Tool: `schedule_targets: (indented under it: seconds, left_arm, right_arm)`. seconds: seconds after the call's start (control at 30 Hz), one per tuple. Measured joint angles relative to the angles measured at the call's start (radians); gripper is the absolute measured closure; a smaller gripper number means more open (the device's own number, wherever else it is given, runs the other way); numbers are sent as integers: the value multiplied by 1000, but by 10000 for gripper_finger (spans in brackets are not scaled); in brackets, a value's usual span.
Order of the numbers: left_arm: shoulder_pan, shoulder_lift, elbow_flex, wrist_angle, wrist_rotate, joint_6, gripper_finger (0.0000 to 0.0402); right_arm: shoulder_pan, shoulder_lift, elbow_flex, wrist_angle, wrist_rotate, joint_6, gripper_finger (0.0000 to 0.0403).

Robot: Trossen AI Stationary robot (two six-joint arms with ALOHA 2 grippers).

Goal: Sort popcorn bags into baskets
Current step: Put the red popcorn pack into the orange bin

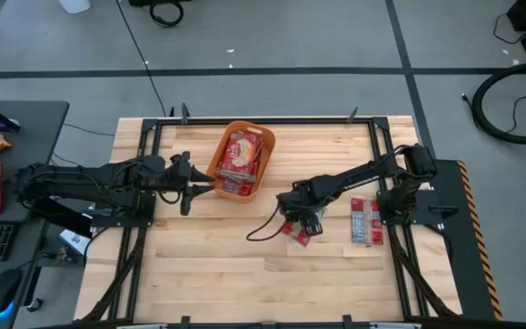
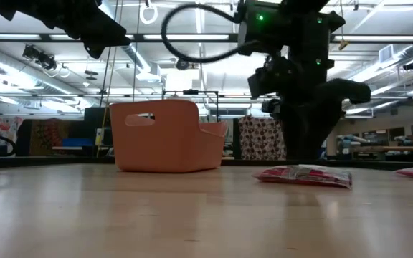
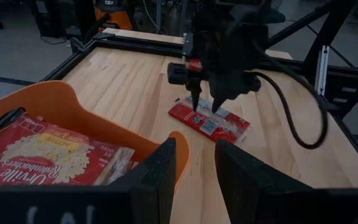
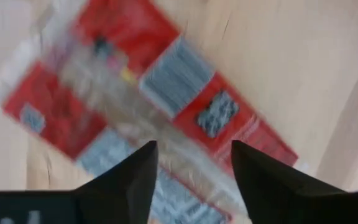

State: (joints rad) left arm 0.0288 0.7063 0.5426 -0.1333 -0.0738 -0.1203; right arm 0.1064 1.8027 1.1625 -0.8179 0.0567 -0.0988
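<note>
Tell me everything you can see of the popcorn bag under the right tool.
The popcorn bag is a flat red packet with white and grey printed panels, glossy like plastic wrap. It lies flat on the wooden table, right of the orange basket and apart from it. The right tool hangs open directly above it, tips pointing down, not gripping.

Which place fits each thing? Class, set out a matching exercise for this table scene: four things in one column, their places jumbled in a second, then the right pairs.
Things
1. orange basket
2. right gripper
3. left gripper
4. popcorn bag by the right arm's base

Places
A. open, right above a popcorn bag on the table
B. lying flat on the wood, untouched
C. open, at the basket's left edge
D. near the table's far edge, bags inside

Pairs: 1-D, 2-A, 3-C, 4-B
</note>
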Motion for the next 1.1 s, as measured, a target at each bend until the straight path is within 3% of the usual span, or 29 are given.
schedule_targets:
  seconds: [0.1,0.23,0.37,0.73,0.93,1.1]
  left_arm:
    - [0,0,0,-16,0,-3,285]
    - [0,0,0,-22,-1,-4,285]
    - [0,0,0,-22,-3,-6,285]
    - [0,0,0,-20,-3,-95,285]
    - [0,0,0,-20,-3,-113,285]
    - [0,0,0,-21,-3,-126,285]
  right_arm:
    - [-4,7,0,-45,10,-71,171]
    - [-5,11,-38,8,47,-129,169]
    - [-10,8,-69,47,46,-153,209]
    - [-17,6,-74,44,10,-159,391]
    - [-17,8,-72,52,18,-109,395]
    - [-9,8,-27,-8,96,-78,398]
